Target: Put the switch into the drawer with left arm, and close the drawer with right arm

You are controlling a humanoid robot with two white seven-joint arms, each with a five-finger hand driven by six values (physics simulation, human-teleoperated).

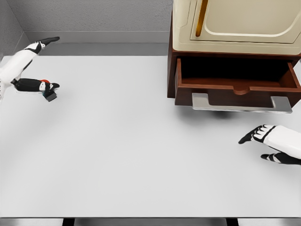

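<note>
The switch (48,91), a small dark block with a red top, lies on the white table (141,155) at the far left. My left hand (51,64) is spread wide there: one finger points up and right, while a lower black finger (33,84) reaches to the switch's red top. Whether it touches is unclear. The brown drawer (237,86) stands pulled out at the upper right, its grey handle (241,104) facing me and its inside dark. My right hand (254,148) rests low at the right, fingers relaxed, below the drawer and holding nothing.
A cream-coloured appliance (235,23) with an amber handle sits on the brown cabinet (171,70) above the drawer. A grey wall (94,19) runs along the table's far edge. The table's front edge (141,217) lies at the bottom.
</note>
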